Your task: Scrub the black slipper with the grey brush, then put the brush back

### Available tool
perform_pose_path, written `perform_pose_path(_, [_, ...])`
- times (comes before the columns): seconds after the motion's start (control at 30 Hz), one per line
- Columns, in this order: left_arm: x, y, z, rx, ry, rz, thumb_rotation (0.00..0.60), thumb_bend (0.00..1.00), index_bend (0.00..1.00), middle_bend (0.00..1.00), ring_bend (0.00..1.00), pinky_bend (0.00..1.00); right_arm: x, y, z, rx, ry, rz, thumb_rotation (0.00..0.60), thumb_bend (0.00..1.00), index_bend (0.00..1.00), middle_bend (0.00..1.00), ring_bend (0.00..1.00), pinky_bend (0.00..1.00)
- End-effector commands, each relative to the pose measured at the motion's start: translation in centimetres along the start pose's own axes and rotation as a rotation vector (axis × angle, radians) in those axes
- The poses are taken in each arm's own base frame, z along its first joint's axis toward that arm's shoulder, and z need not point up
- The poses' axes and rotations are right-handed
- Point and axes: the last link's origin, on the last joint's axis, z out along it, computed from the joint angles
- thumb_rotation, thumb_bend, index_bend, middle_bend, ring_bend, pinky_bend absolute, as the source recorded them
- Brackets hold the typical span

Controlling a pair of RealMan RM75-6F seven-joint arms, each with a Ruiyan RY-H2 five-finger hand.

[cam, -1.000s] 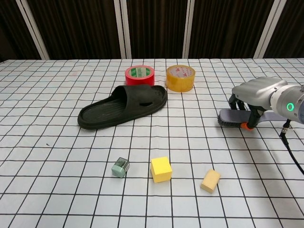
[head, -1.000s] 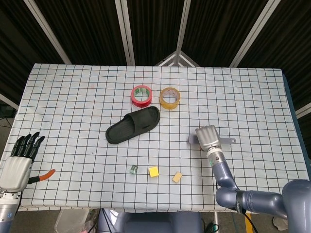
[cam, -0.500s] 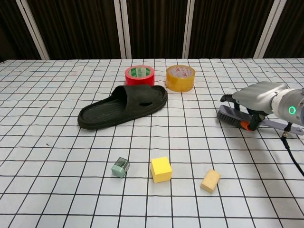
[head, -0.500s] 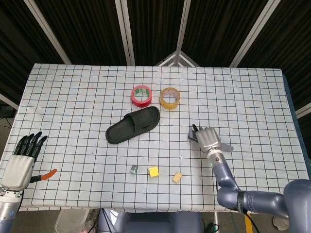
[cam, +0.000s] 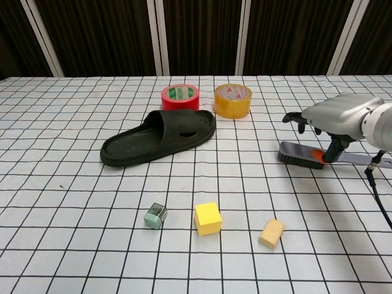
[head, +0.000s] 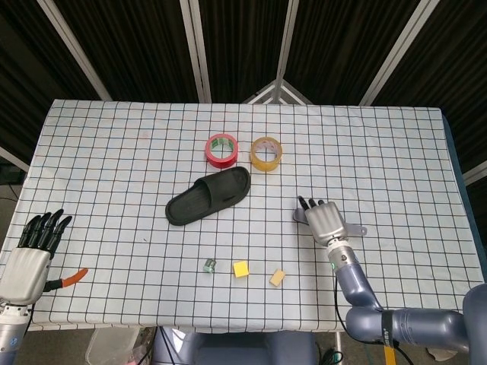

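The right hand (cam: 334, 119) hovers, fingers released, over the grey brush (cam: 301, 155); the left hand (head: 29, 255), fingers spread, holds nothing at the table's edge (head: 91, 323).

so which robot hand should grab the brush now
The right. The right robot hand hovers directly over the grey brush, fingers apart, with the black slipper further toward the table's middle. The left robot hand sits at the table's far left edge, well away from both.

Bright even light, soft shadows, sharp focus
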Motion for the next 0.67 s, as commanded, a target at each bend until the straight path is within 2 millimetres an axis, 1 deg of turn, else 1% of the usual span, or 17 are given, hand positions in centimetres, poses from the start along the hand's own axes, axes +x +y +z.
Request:
perform_pose_path(0.03, [0.3, 0.1, -0.6, -0.002, 0.012, 0.002, 0.443, 0.09, 0.0, 0.0, 0.0, 0.05, 1.2, 0.4, -2.1, 0.007, 0.085, 0.027, 0.6, 0.54, 0.0, 0.11, 0.09, 0.19])
perform_pose_path(0.07, [0.4, 0.1, -0.8, -0.001, 0.017, 0.004, 0.442, 0.09, 0.0, 0.0, 0.0, 0.05, 1.4, 0.6, -3.0, 0.008, 0.119, 0.043, 0.6, 0.53, 0.0, 0.1, 0.08, 0.16])
perform_pose_path(0.1, [0.6, 0.1, -1.2, 0.001, 0.026, 0.009, 0.442, 0.08, 0.0, 0.0, 0.0, 0.05, 1.6, 1.1, -4.6, 0.008, 0.167, 0.067, 0.6, 0.53, 0.0, 0.08, 0.06, 0.13])
perform_pose_path(0.17, [0.8, 0.0, -1.7, 0.009, 0.035, 0.02, 0.443, 0.07, 0.0, 0.0, 0.0, 0.05, 1.5, 2.0, -7.0, -0.006, 0.231, 0.108, 0.6, 0.52, 0.0, 0.06, 0.02, 0.09])
perform_pose_path(0.2, [0.9, -0.1, -2.2, 0.02, 0.038, 0.028, 0.443, 0.07, 0.0, 0.0, 0.0, 0.05, 1.0, 3.2, -9.4, -0.035, 0.272, 0.142, 0.6, 0.52, 0.0, 0.05, 0.02, 0.08])
perform_pose_path(0.23, [0.9, -0.1, -2.4, 0.028, 0.038, 0.032, 0.442, 0.07, 0.0, 0.0, 0.0, 0.05, 0.7, 3.9, -10.8, -0.052, 0.295, 0.158, 0.6, 0.52, 0.0, 0.05, 0.01, 0.07])
perform_pose_path(0.27, [1.1, -0.3, -2.9, 0.045, 0.041, 0.039, 0.442, 0.06, 0.0, 0.0, 0.0, 0.05, -0.3, 5.4, -13.1, -0.1, 0.322, 0.178, 0.6, 0.52, 0.0, 0.04, 0.0, 0.07])
perform_pose_path(0.33, [1.3, -0.5, -3.4, 0.062, 0.047, 0.045, 0.442, 0.06, 0.0, 0.0, 0.0, 0.05, -1.7, 7.0, -15.8, -0.15, 0.345, 0.19, 0.6, 0.51, 0.0, 0.03, 0.0, 0.06])
perform_pose_path(0.37, [1.6, -0.6, -3.7, 0.07, 0.055, 0.051, 0.445, 0.06, 0.0, 0.0, 0.0, 0.05, -2.9, 8.3, -17.7, -0.198, 0.353, 0.199, 0.6, 0.51, 0.0, 0.02, 0.0, 0.05])
perform_pose_path(0.47, [2.0, -0.6, -4.1, 0.076, 0.084, 0.063, 0.443, 0.06, 0.0, 0.0, 0.0, 0.05, -5.8, 10.7, -21.1, -0.297, 0.324, 0.233, 0.6, 0.5, 0.0, 0.0, 0.0, 0.02])
perform_pose_path(0.53, [2.2, -0.4, -4.1, 0.063, 0.105, 0.071, 0.442, 0.06, 0.0, 0.0, 0.0, 0.05, -6.5, 11.5, -22.0, -0.292, 0.283, 0.232, 0.6, 0.49, 0.0, 0.0, 0.0, 0.02])
perform_pose_path(0.6, [2.0, -0.3, -4.0, 0.056, 0.113, 0.077, 0.442, 0.06, 0.0, 0.0, 0.0, 0.05, -6.1, 12.3, -22.3, -0.303, 0.312, 0.253, 0.6, 0.49, 0.0, 0.0, 0.0, 0.02])
perform_pose_path(0.67, [1.8, -0.1, -3.8, 0.052, 0.108, 0.078, 0.442, 0.06, 0.0, 0.0, 0.0, 0.05, -6.1, 12.6, -22.4, -0.307, 0.316, 0.245, 0.6, 0.49, 0.0, 0.0, 0.0, 0.02])
